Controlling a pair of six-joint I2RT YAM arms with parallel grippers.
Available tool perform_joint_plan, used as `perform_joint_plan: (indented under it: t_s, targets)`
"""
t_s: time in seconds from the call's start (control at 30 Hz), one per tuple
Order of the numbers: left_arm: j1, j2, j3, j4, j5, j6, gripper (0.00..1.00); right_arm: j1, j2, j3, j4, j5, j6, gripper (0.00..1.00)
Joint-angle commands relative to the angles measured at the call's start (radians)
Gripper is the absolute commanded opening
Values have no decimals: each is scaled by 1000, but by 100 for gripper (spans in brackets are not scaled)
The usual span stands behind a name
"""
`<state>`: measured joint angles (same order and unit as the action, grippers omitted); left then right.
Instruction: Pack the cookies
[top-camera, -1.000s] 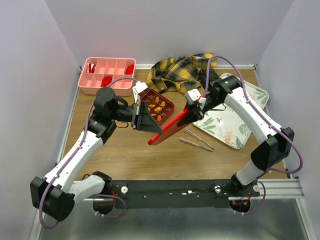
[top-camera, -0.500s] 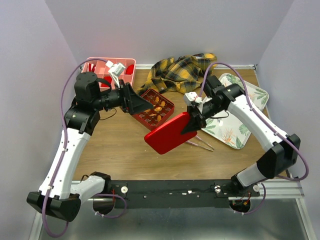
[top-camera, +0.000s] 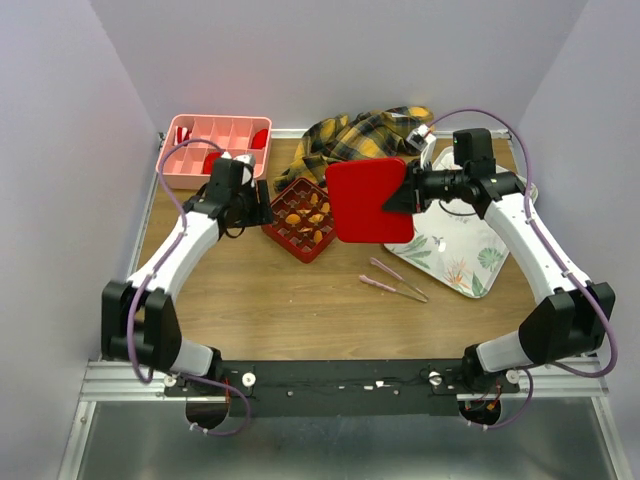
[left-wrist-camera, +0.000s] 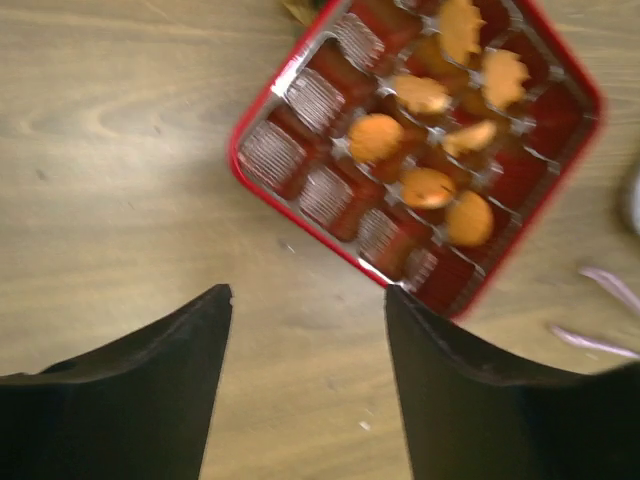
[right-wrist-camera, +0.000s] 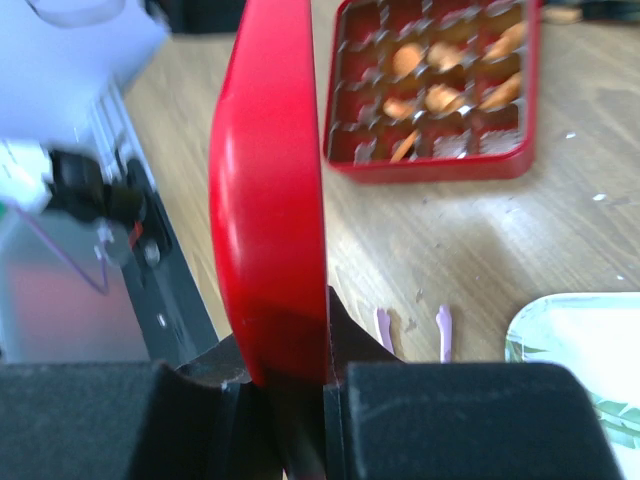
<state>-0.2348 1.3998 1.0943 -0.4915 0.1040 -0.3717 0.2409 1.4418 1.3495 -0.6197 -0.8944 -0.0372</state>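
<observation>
Top external view showed the cookies (top-camera: 312, 214) lying in the cells of the red gridded box (top-camera: 292, 244) at table centre; the left gripper (top-camera: 258, 206), at the box's 9 o'clock, stood with jaws wide apart and nothing between them; the right gripper (top-camera: 404, 190), at the box's 3 o'clock, was clamped on the edge of a red lid (top-camera: 365, 200), its face turned to the camera.
</observation>
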Motion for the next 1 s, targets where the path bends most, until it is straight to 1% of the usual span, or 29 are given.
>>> perform_joint_plan:
  t_s: [0.0,0.03,0.23,0.33,0.37,0.4,0.43,0.57,0.7,0.73,0.77,0.83,0.9,0.97]
  targets:
    - [2,148,159,36,-128,135,62,-8,25,39,84,-17,163,0]
    - [0,203,185,27,-151,160,60,-8,23,34,89,-21,166,0]
    - [0,365,329,-12,-158,234,59,-8,23,4,98,-31,164,0]
    - [0,439,397,-39,-107,260,56,-8,26,-1,101,-34,169,0]
    - [0,456,413,-51,-104,264,52,-8,31,0,101,-34,171,1]
    - [0,471,439,-67,-104,267,50,-8,32,0,101,-34,172,1]
    - [0,482,449,-71,-75,272,49,-8,34,3,101,-35,174,0]
    - [0,536,466,-85,-63,281,47,-8,45,5,101,-38,180,1]
    - [0,567,473,-107,-46,281,41,-9,60,8,104,-44,184,1]
    - [0,570,472,-111,-44,281,39,-9,63,10,106,-46,186,1]
    - [0,573,470,-113,-38,280,35,-9,66,13,104,-46,186,1]
    - [0,568,449,-105,-21,278,34,-9,72,16,103,-48,186,1]
    - [0,558,429,-101,-9,269,24,-9,75,16,103,-48,184,1]
    - [0,542,411,-93,0,261,22,-11,83,17,103,-54,184,1]
